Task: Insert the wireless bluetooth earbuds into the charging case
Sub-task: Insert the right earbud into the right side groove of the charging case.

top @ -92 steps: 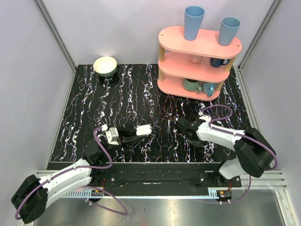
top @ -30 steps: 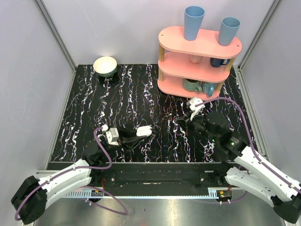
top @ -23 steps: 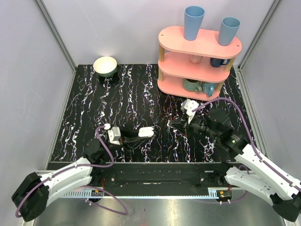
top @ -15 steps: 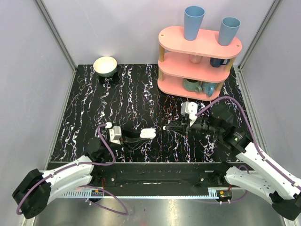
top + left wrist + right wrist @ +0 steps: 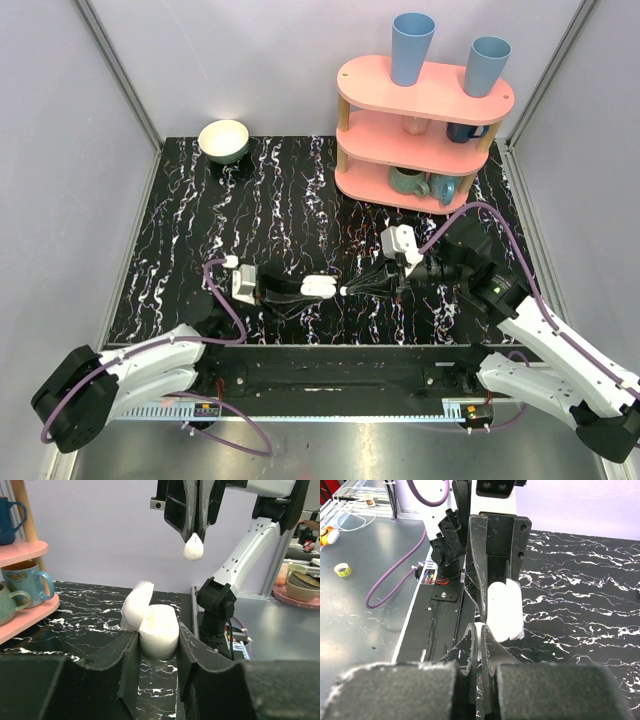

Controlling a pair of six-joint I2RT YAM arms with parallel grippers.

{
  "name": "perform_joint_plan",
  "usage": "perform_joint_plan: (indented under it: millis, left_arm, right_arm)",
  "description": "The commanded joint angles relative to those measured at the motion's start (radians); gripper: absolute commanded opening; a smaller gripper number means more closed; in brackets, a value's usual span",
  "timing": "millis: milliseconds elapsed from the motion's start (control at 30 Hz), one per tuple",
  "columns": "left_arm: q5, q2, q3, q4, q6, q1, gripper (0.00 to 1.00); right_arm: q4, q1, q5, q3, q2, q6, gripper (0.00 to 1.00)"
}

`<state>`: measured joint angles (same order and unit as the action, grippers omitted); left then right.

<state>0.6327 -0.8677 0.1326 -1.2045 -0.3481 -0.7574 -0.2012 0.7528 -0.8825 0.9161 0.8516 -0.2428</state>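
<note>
At the near edge of the bench (image 5: 200,230) the left arm (image 5: 150,365) reaches in from the left and the right arm (image 5: 545,335) from the right, and their tips meet near the middle of the black, white-veined surface. The left jaws pinch the charging case (image 5: 159,630) by its two long sides. The case's lid (image 5: 137,605) is swung open and tilts away to one side. Whether the case touches the bench cannot be told.

Just beyond the case's open end, the right jaws are pressed together on a single white earbud (image 5: 193,547), gripping it at their very tips. In the left wrist view it hangs apart from the case with its rounded end toward the opening. From above it sits just beside the case's right end (image 5: 343,290). The right wrist view shows it as a sliver of white (image 5: 479,630) between the dark fingers, with the case straight ahead.

Farther back on the right stands a pink shelf (image 5: 425,95) holding mugs (image 5: 410,181), with two blue cups (image 5: 412,48) on top. A pale bowl (image 5: 224,140) sits at the far left corner.
</note>
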Motion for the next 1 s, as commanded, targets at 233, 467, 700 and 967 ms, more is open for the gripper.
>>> perform_joint_plan:
  millis: [233, 467, 700, 967]
  left_arm:
    - [0.093, -0.122, 0.078, -0.28, -0.129, -0.002, 0.0]
    - [0.096, -0.146, 0.093, -0.297, -0.129, -0.002, 0.0]
    - [0.099, -0.155, 0.102, -0.297, -0.134, -0.003, 0.0]
    - [0.11, -0.154, 0.105, -0.306, -0.14, -0.003, 0.0]
  right_arm:
    - [0.066, 0.019, -0.036, 0.038, 0.006, -0.026, 0.0]
    - [0.054, 0.037, -0.024, 0.027, 0.02, -0.041, 0.0]
    - [0.059, 0.051, 0.008, 0.006, 0.04, -0.046, 0.0]
    - [0.065, 0.062, 0.062, -0.008, 0.055, -0.059, 0.0]
